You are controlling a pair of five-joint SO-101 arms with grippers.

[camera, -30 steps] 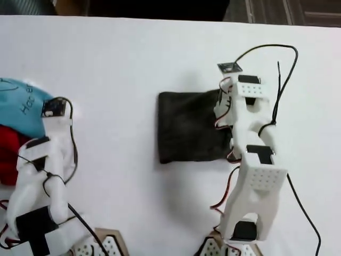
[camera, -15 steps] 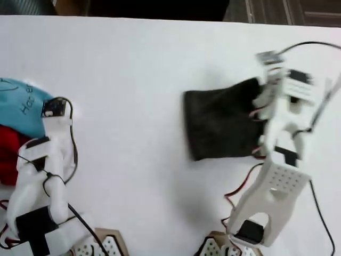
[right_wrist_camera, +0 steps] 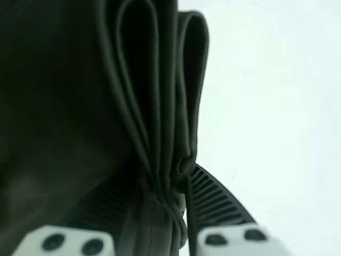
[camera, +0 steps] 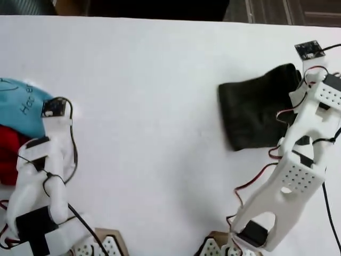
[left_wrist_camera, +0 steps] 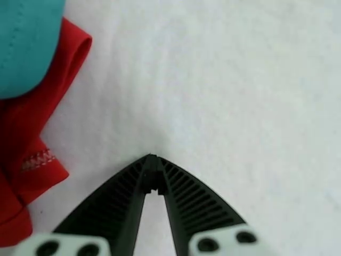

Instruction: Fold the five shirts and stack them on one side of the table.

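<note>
A folded black shirt (camera: 253, 109) lies at the table's right side. My right gripper (camera: 296, 88) is shut on its right edge. In the right wrist view the black shirt's stacked layers (right_wrist_camera: 106, 106) are pinched in the right gripper (right_wrist_camera: 178, 178). At the far left a teal shirt (camera: 18, 104) rests on a red shirt (camera: 8, 152). My left gripper (left_wrist_camera: 153, 162) is shut on nothing, just off the bare table beside the red shirt (left_wrist_camera: 32, 133) and the teal shirt (left_wrist_camera: 26, 42). The left arm (camera: 42, 154) stands next to that pile.
The white table (camera: 138, 80) stretches between the two arms. Its far edge runs along the top of the high view. Black cables (camera: 326, 208) hang by the right arm, near the table's right edge.
The right arm has swung to the right and dragged the black shirt with it from the table's middle toward the right edge. The left arm has not moved.
</note>
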